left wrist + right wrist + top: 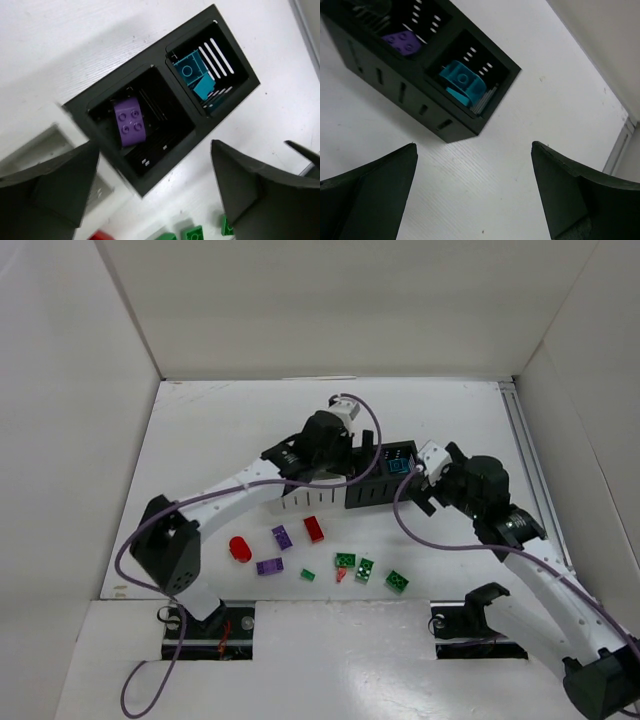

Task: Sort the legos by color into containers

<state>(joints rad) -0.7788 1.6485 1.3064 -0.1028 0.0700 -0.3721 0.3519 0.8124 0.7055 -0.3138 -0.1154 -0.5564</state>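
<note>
Over the black bins (165,167), the left claw (155,150) is held wide open, empty; loose legos (282,536) are scattered on the counter (200,440) nearward, closer to it than to the right claw (474,147), likewise spread, empty.

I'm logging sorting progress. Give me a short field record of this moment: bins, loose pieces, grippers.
purple bin: black bin, one purple brick inside
teal bin: end black bin, teal pieces inside
unsorted: red pieces, purple bricks, green bricks
left gripper: open, empty, above the black bins
right gripper: open, empty
</note>
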